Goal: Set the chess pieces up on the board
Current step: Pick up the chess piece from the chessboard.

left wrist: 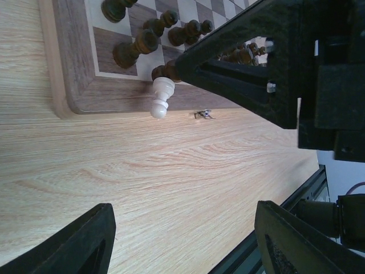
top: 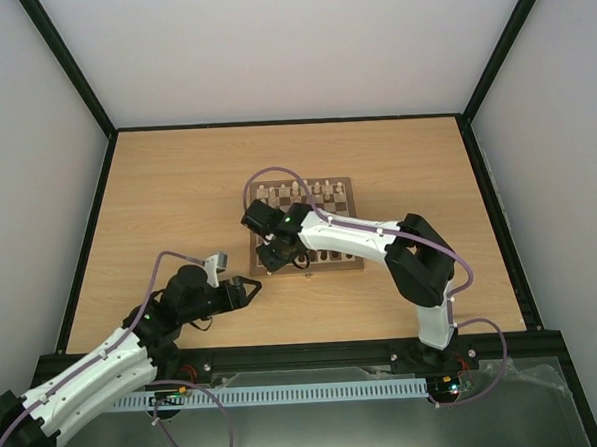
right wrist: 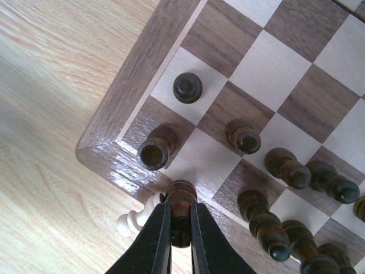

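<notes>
The board (top: 358, 264) lies mid-table with pale chess pieces (top: 297, 191) along its far row and dark ones near me. One pale chess piece (left wrist: 160, 98) lies on its side across the board's (left wrist: 80, 85) near border, seen too as a pale piece (right wrist: 134, 220) beside my fingers. My right gripper (right wrist: 181, 214) is shut on a dark brown piece (right wrist: 182, 197) over the near corner of the board (right wrist: 120, 91). My left gripper (left wrist: 185, 228) is open with nothing in it, above bare table short of the board.
Dark pieces (right wrist: 155, 153) crowd the squares near the held one. A small metal clasp (left wrist: 202, 115) sticks out from the board's near edge. The right arm (top: 359, 238) lies across the board. A black frame rail (top: 305, 349) runs along the table's near edge.
</notes>
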Motion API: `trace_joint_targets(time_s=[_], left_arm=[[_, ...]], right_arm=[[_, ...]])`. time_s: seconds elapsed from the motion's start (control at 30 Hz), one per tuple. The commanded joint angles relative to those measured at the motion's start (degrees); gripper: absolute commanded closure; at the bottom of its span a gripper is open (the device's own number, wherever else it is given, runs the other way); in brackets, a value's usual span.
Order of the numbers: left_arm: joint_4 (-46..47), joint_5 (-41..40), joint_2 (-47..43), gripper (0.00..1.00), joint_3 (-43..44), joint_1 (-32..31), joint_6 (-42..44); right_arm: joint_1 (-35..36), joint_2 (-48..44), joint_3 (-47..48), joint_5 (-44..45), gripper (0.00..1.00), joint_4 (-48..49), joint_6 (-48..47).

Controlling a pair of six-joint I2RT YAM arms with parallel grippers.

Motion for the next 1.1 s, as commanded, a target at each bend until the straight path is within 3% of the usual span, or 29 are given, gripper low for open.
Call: trace_joint_targets(time_s=[0.0, 0.4, 0.83, 1.07], left_arm=[[5.26, -4.97, 1.60, 0.31, -1.72, -2.53, -2.97], [14.26, -7.51, 3.44, 0.38, -4.77, -2.95, -8.86], [29.22, -6.38, 13.25, 0.40, -6.25, -4.50, -14.63], [33.97, -6.71, 17.78, 0.55, -5.92, -5.36, -16.27]], right_arm=[[-0.01, -3.72, -1.57, -2.84, 0.93, -1.05, 1.98], [0.08, -8.02, -4.46, -5.16, 0.93, 0.29, 3.47], [0.13, -8.83, -5.53, -5.86, 0.94, 1.33, 4.47], [0.12, -9.18, -5.77, -5.85, 0.94, 1.74, 4.52]])
